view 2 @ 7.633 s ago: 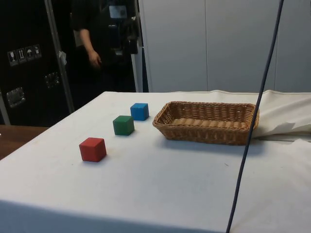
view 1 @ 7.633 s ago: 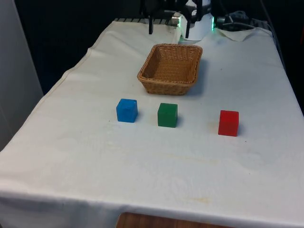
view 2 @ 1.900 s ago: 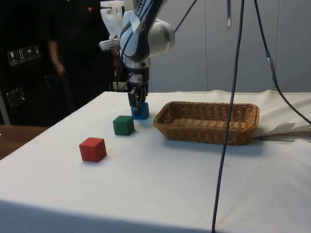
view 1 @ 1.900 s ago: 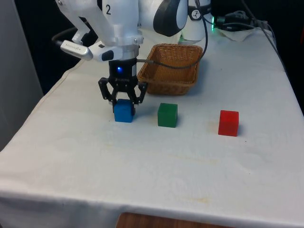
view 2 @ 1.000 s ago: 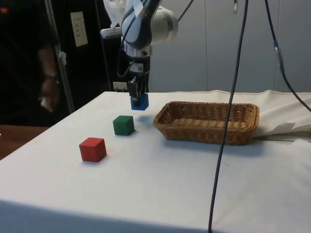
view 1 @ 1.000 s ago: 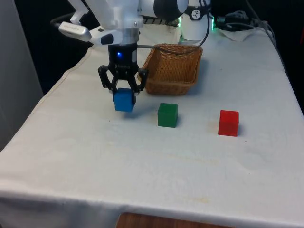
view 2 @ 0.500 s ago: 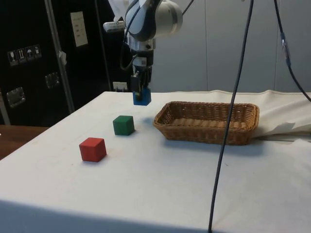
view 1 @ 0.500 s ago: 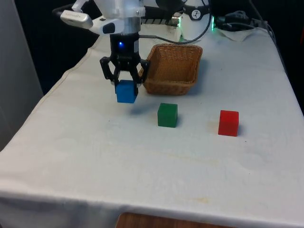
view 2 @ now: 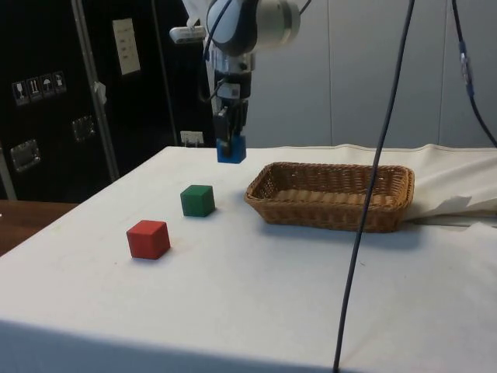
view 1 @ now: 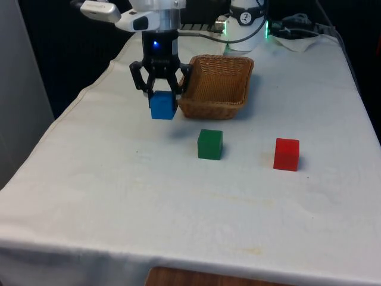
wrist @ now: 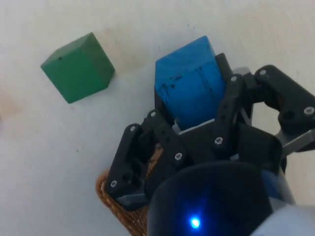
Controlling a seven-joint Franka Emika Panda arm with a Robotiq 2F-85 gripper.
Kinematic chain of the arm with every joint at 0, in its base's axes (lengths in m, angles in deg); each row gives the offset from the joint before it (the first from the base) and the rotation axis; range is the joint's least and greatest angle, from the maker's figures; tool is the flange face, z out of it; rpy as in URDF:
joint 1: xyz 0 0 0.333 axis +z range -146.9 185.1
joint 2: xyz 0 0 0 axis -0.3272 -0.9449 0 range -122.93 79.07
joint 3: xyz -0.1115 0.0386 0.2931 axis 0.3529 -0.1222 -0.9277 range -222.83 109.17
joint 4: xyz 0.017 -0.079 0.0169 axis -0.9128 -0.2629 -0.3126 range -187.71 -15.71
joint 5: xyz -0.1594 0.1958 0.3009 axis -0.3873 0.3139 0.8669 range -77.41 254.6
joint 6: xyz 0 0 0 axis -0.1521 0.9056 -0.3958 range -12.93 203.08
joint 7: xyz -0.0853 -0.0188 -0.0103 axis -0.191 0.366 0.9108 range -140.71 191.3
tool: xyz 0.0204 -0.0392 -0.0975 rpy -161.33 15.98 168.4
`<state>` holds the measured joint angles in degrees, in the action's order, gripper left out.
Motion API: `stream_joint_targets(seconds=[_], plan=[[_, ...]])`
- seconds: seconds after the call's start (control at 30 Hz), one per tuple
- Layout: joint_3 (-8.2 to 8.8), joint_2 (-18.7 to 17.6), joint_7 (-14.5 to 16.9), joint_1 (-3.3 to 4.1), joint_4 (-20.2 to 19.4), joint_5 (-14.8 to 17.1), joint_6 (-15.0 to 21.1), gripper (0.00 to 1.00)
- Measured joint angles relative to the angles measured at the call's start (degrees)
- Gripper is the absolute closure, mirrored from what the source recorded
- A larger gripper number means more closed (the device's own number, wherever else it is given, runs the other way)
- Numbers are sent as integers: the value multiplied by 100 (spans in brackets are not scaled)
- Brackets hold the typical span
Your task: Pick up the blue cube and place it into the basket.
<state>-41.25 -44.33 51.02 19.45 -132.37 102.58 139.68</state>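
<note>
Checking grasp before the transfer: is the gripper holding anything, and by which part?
Yes. The gripper is shut on the blue cube, fingers on two opposite side faces near its top, cube clear of the table.

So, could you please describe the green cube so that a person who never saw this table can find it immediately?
Start from the wicker basket on the white cloth; three cubes are near it. The green cube sits on the cloth just in front of the basket, toward the camera in the front view. It is the only green one: the red cube lies further to the front view's right, and the blue cube hangs in the end effector.
</note>
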Motion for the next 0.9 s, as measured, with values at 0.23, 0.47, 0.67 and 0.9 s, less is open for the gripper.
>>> stream_joint_targets(seconds=[0.23,0.47,0.67,0.9], plan=[[0,218,0,6,-189,-17,0,100],[0,418,0,17,-367,-34,0,100],[0,630,0,29,-556,-52,0,100],[0,854,0,46,-756,-63,0,100]])
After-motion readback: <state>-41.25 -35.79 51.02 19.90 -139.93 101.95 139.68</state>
